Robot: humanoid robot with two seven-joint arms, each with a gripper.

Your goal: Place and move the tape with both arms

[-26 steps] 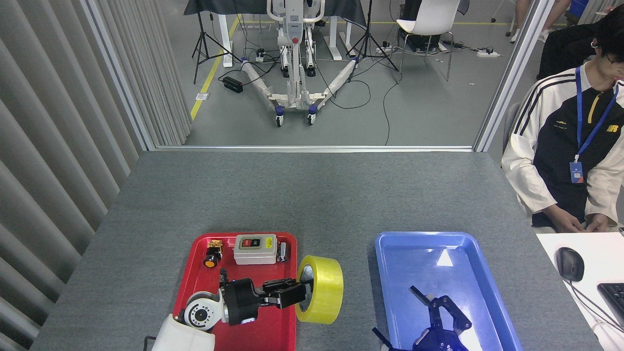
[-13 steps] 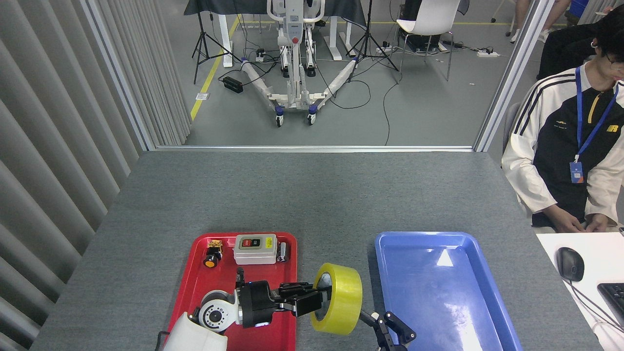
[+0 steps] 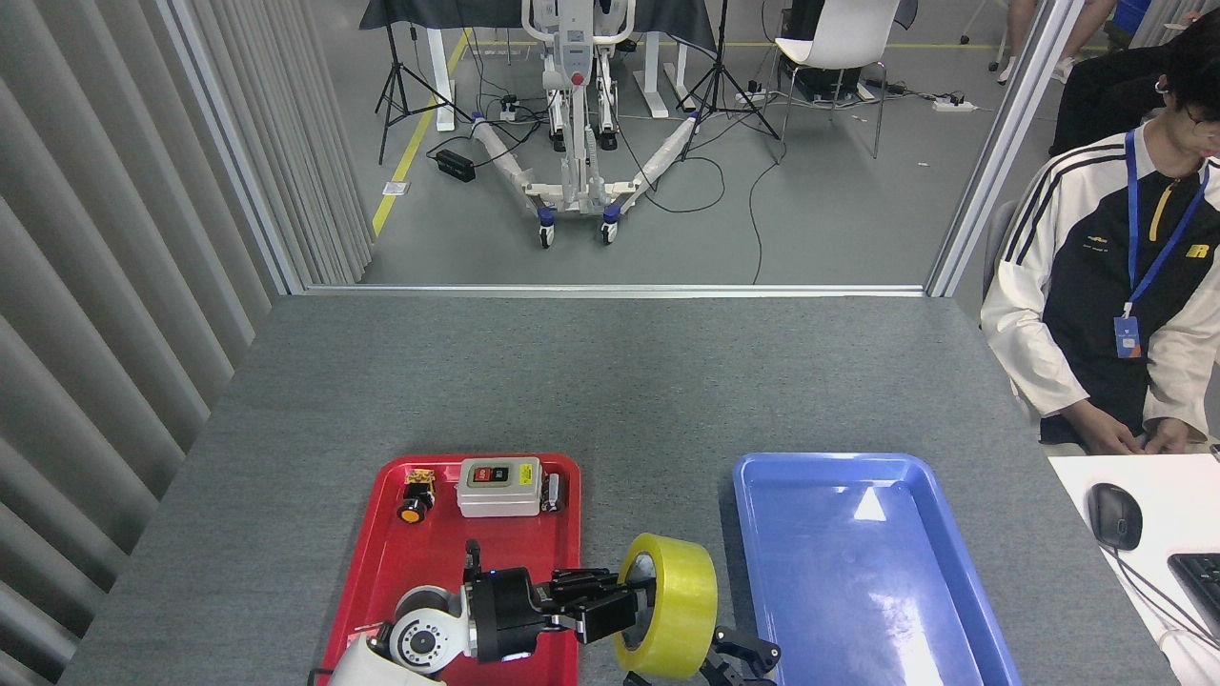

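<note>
Left pincer [image 3: 624, 610] clamps tape [image 3: 667, 606], roll on edge.
Right pincer [image 3: 734, 662] just right of and below tape, at frame bottom; grip state unclear.

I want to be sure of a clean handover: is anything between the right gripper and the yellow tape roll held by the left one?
Nothing visible. The translucent yellow packing tape roll hangs on the left gripper between the red plastic tray and blue plastic tray. The right gripper sits right beside it, open.
</note>
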